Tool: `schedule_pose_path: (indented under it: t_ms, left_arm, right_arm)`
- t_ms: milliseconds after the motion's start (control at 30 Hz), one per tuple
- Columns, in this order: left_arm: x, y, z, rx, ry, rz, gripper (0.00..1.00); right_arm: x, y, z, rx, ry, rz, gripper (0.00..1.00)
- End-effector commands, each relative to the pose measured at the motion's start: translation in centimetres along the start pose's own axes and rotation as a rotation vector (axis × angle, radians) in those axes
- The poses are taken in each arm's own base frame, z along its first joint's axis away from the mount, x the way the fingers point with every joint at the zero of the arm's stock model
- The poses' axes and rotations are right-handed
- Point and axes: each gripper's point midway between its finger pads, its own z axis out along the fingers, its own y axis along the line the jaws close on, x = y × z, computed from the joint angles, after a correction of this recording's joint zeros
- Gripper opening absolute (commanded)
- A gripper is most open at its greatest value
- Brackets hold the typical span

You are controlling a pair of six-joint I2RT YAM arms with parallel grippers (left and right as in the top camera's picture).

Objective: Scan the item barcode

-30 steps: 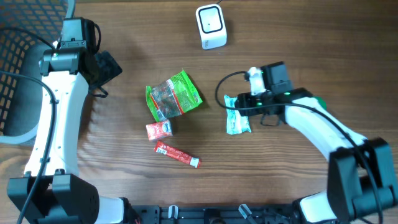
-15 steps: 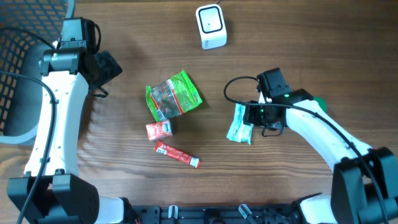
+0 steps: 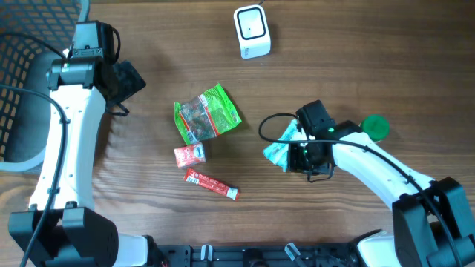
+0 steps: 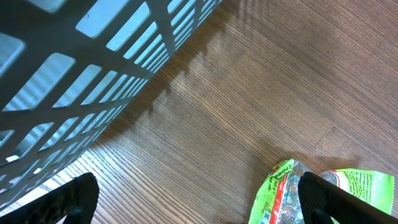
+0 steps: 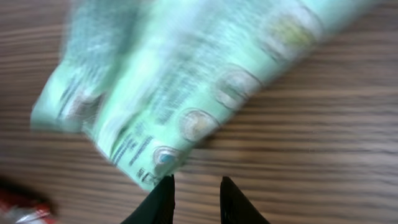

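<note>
Soft, even light filled the overhead view, leaving only faint shadows on the counter (image 3: 371,59). Motion blur smeared the pale green packet (image 5: 186,81) in the right wrist view. The left wrist view was sharp, with the basket (image 4: 93,74) shadowing the wood.

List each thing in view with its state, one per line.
left gripper: wide open, empty.
right gripper: jaws nearly together; grip unclear.
mint packet: at the right gripper; held or not, cannot tell.
green snack bag: flat on the table.
small red packet: on the table.
red stick: flat on the table.
scanner: nothing in front of it.
green disc: flat on the table.
basket: contents unclear.
</note>
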Motion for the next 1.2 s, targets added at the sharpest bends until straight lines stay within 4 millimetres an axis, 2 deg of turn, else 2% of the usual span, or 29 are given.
schedule_pose_path:
  t_ms: [0, 33, 100, 167, 200, 267, 333, 367, 467, 533, 600, 767, 800, 833, 867, 900, 967, 1000, 1067, 1133, 1167]
  left_arm:
    - [-0.5, 0.3, -0.4, -0.003, -0.018, -0.006, 1.0]
    - [-0.5, 0.3, -0.4, -0.003, -0.018, -0.006, 1.0]
    - [-0.5, 0.3, -0.4, -0.003, -0.018, -0.006, 1.0]
    - [-0.5, 0.3, -0.4, -0.003, -0.018, -0.006, 1.0]
    - [-0.5, 0.3, -0.4, -0.003, -0.018, -0.006, 1.0]
    - [-0.5, 0.3, -0.4, -0.003, -0.018, -0.006, 1.0]
    - [-0.5, 0.3, -0.4, -0.003, -0.018, -0.006, 1.0]
    - [-0.5, 0.3, -0.4, -0.003, -0.018, -0.006, 1.0]
    - [-0.5, 0.3, -0.4, -0.003, -0.018, -0.006, 1.0]
    - [-0.5, 0.3, -0.4, -0.003, -0.018, -0.006, 1.0]
    - [-0.5, 0.3, -0.4, -0.003, -0.018, -0.006, 1.0]
    - [-0.5, 0.3, -0.4, -0.003, -0.018, -0.006, 1.0]
    - [-0.5, 0.3, -0.4, -0.003, -0.018, -0.006, 1.0]
    - [-0.5, 0.3, -0.4, -0.003, -0.018, -0.006, 1.0]
    - [-0.5, 0.3, -0.4, -0.003, -0.018, -0.006, 1.0]
    - [-0.5, 0.3, -0.4, -0.002, -0.019, -0.006, 1.0]
    - [-0.5, 0.3, -0.4, -0.003, -0.018, -0.006, 1.0]
    - [-0.5, 0.3, -0.4, -0.003, -0.018, -0.006, 1.0]
    - [-0.5, 0.3, -0.4, -0.003, -0.018, -0.006, 1.0]
    - [-0.5, 0.3, -0.4, -0.003, -0.018, -0.006, 1.0]
    - [-0.5, 0.3, -0.4, -0.003, -0.018, -0.006, 1.0]
  right_arm:
    - [0.7, 1.2, -0.1, -0.053, 0.019, -0.014, 0.24]
    - [0.8, 1.4, -0.4, -0.066, 0.027, -0.044, 0.25]
    - [0.3, 3.9, -2.9, -0.152, 0.022, -0.193, 0.28]
    - [-1.2, 5.0, -5.4, -0.158, -0.046, -0.3, 0.34]
    - [-2.3, 4.7, -6.5, -0.123, -0.086, -0.329, 0.38]
    - [-3.9, 3.6, -7.5, -0.077, -0.136, -0.353, 0.62]
    - [-5.2, 2.2, -7.8, -0.066, -0.163, -0.384, 0.72]
    - [-6.1, 1.1, -7.8, -0.055, -0.176, -0.399, 0.72]
    - [-7.8, -0.8, -7.2, -0.047, -0.207, -0.367, 0.72]
    - [-8.5, -1.3, -5.8, -0.039, -0.197, -0.41, 0.71]
    - [-8.4, -1.6, -4.5, -0.034, -0.164, -0.417, 0.71]
    - [-6.5, -3.3, 0.2, -0.028, -0.023, -0.403, 0.72]
    - [-5.4, -3.5, 1.8, -0.059, 0.018, -0.392, 0.7]
    - [-4.7, -4.0, 2.8, -0.053, 0.048, -0.382, 0.61]
    - [-4.6, -4.3, 3.0, -0.048, 0.059, -0.378, 0.2]
    - [-4.9, -4.0, 2.4, -0.051, 0.048, -0.38, 0.05]
    - [-5.8, -2.0, -0.6, -0.109, 0.009, -0.393, 0.05]
    - [-6.0, 1.7, -4.0, -0.271, -0.047, -0.421, 0.04]
    - [-5.0, 5.0, -8.2, -0.439, -0.113, -0.463, 0.04]
    - [-3.3, 7.1, -11.9, -0.567, -0.153, -0.498, 0.04]
    - [-2.7, 7.6, -13.0, -0.597, -0.168, -0.512, 0.04]
